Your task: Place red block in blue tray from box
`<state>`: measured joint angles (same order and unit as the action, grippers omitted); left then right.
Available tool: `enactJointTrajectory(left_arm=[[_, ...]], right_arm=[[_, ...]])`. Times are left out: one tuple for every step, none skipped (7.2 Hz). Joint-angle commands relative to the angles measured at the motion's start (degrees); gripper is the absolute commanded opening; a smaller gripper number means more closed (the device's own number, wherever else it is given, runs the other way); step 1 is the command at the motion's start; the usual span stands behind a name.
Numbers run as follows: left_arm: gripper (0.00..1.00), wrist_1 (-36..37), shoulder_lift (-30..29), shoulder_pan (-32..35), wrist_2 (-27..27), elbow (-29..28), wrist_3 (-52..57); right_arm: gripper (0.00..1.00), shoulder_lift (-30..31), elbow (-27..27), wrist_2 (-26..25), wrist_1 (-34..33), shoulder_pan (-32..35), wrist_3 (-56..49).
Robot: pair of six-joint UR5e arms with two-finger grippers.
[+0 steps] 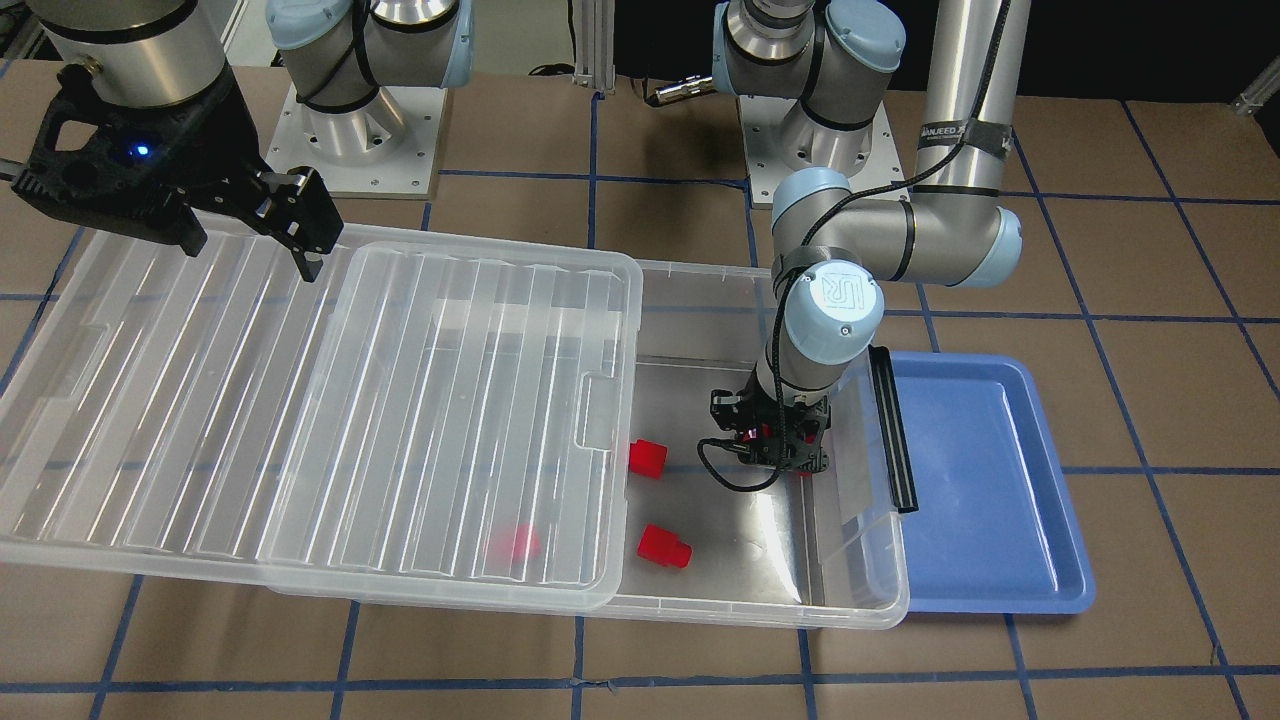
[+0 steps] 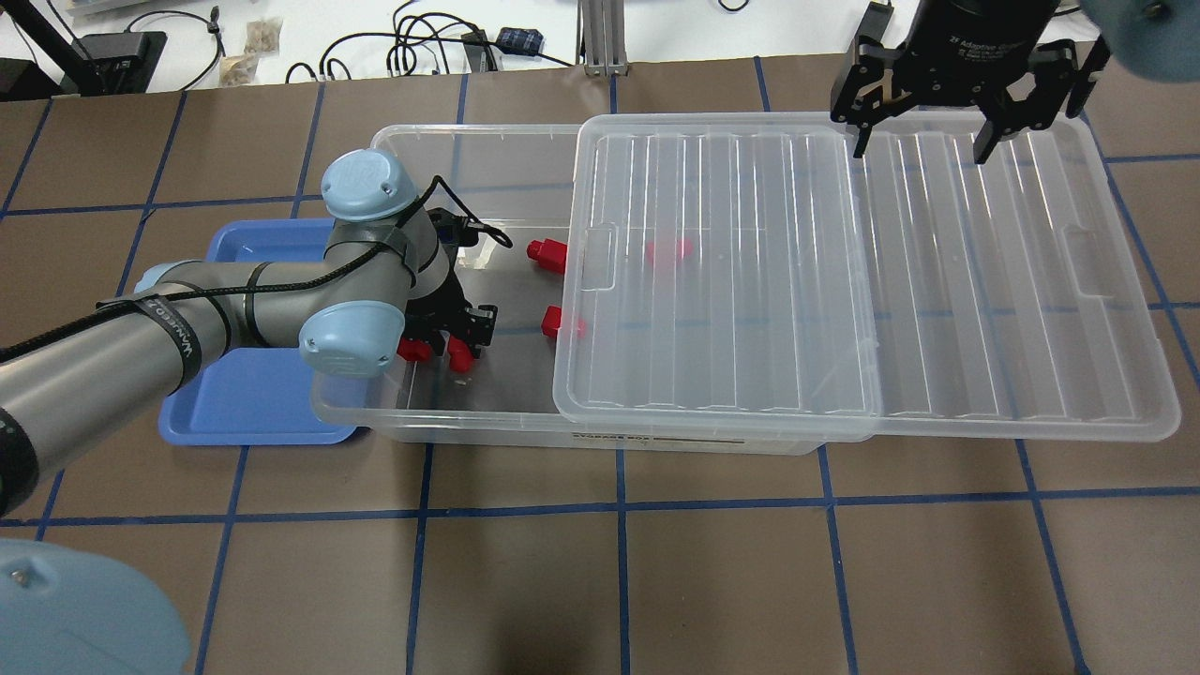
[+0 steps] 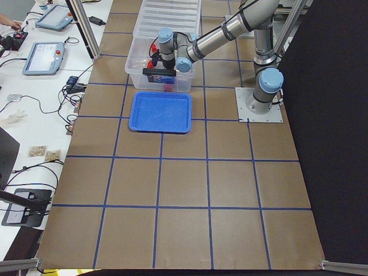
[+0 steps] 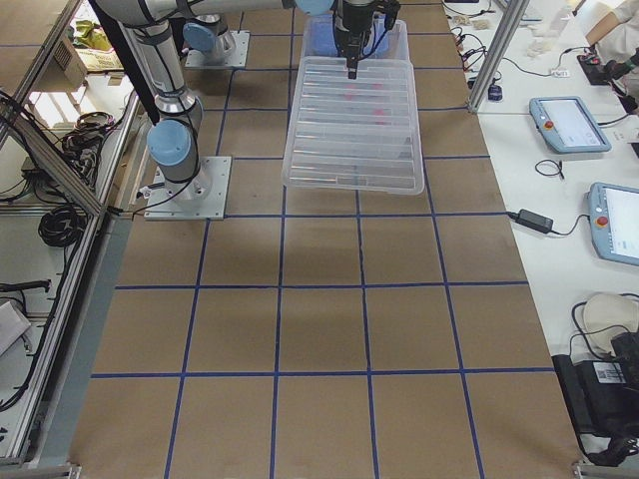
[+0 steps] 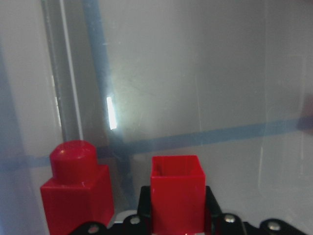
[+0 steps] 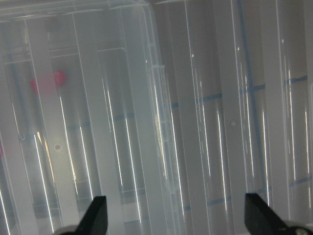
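Observation:
The clear box (image 2: 469, 424) lies mid-table with its ribbed lid (image 2: 731, 281) slid aside, so its left end is uncovered. My left gripper (image 2: 448, 339) reaches down into that end. In the left wrist view it is shut on a red block (image 5: 177, 188), and a second red block (image 5: 78, 188) stands right beside it. Two more red blocks (image 2: 548, 253) (image 2: 562, 325) lie loose on the box floor. Another red block (image 2: 667, 249) shows blurred under the lid. The blue tray (image 2: 244, 403) sits against the box's left end. My right gripper (image 2: 923, 141) is open above the lid.
A black latch bar (image 1: 892, 430) stands on the box end nearest the blue tray (image 1: 990, 480). The lid's far part (image 2: 1031, 281) overhangs the table to the right. The arm bases (image 1: 350, 130) stand behind the box.

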<state>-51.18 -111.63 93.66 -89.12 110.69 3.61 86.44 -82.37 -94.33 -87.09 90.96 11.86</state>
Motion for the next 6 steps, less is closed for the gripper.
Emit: enactJointTrajectory(left_arm=[[0.0,0.2,0.6,0.1,0.6,-0.2,-0.6],[0.0,-0.3,1.8,0.3,2.7,-1.7,-0.9],[0.0,-3.2,2.9,0.5,2.7,-4.5,-1.7],[0.0,-7.7,4.1,0.5,2.8,-7.3,-2.3],[0.0,-13.4,5.5,0.5,2.9,-10.8,-2.5],[0.0,-20.0,6.9,0.3,2.9,-15.5,-2.5]], right_arm=[[1.0,-0.7,-1.3,5.3,-0.3,0.0,-1.0],[1.0,-1.4,-1.0,6.7,-3.8,-0.1,-4.2],[1.0,-1.4,-1.3,6.5,-4.9,-0.1,-5.6],[1.0,-1.1,-1.2,6.3,-4.8,-0.1,-5.6],[1.0,-0.8,-1.2,6.1,-4.8,-0.1,-5.7],[1.0,-0.7,-1.3,6.3,-5.2,-0.1,-5.6]])
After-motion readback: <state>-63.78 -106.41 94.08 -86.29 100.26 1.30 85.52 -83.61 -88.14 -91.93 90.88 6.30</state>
